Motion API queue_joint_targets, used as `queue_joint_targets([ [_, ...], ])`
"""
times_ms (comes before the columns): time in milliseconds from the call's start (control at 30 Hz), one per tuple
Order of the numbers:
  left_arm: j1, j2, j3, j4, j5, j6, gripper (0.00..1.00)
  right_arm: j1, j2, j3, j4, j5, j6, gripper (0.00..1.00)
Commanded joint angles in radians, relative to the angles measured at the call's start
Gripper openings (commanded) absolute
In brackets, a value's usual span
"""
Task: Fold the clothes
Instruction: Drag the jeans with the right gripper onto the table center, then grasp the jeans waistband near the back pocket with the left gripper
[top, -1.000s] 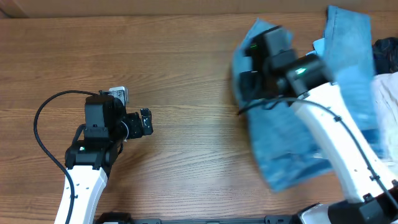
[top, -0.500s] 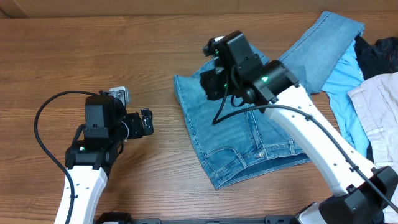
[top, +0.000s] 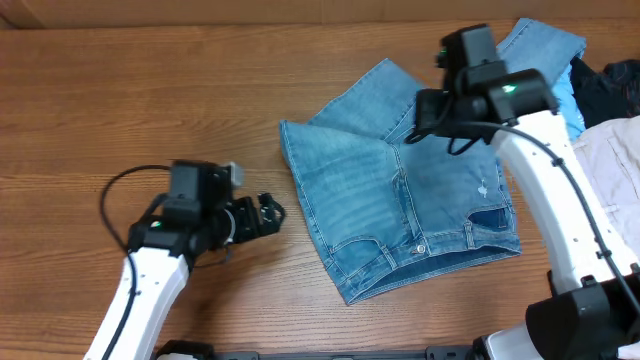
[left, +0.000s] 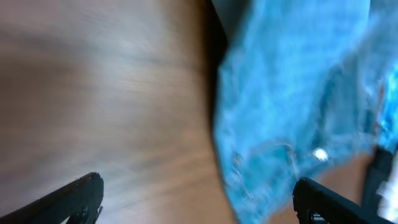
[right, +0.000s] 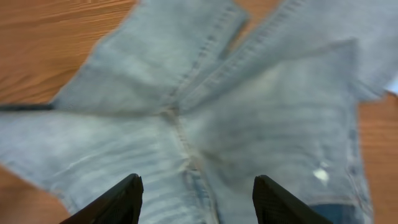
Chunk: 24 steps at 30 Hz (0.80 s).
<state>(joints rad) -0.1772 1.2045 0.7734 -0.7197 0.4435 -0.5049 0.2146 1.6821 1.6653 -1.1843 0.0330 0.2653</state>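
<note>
The light-blue jeans (top: 400, 210) lie spread on the wooden table (top: 150, 90), waistband toward the front edge and one leg (top: 540, 40) running to the back right. My right gripper (top: 432, 118) hovers over the upper part of the jeans (right: 205, 112). In the right wrist view it (right: 202, 196) is open, with only denim below and nothing between its fingers (right: 124, 199). My left gripper (top: 266, 212) stands open just left of the jeans. In the blurred left wrist view it (left: 199, 199) spans bare wood and the waistband edge of the jeans (left: 298, 106).
A pile of other clothes lies at the right edge: a black garment (top: 612, 85), a bright blue one (top: 566, 105) and a pale beige one (top: 615, 170). Bare wood fills the table's left half.
The right gripper opened and let go of the jeans, which now lie flat; it has moved back to the right. The left arm swung right, toward the jeans' edge.
</note>
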Motion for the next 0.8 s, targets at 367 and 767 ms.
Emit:
queue_joint_targets([
  [367,-0.323,0.351,0.02,0.152,0.173,-0.477,1.0,-0.099,-0.035,0.025,-0.072,0.0,0.027,0.61],
  [767,-0.413,0.548,0.02,0.319,0.222,-0.584,0.95,-0.099,-0.035,0.025,-0.098,0.0,0.027,0.6],
])
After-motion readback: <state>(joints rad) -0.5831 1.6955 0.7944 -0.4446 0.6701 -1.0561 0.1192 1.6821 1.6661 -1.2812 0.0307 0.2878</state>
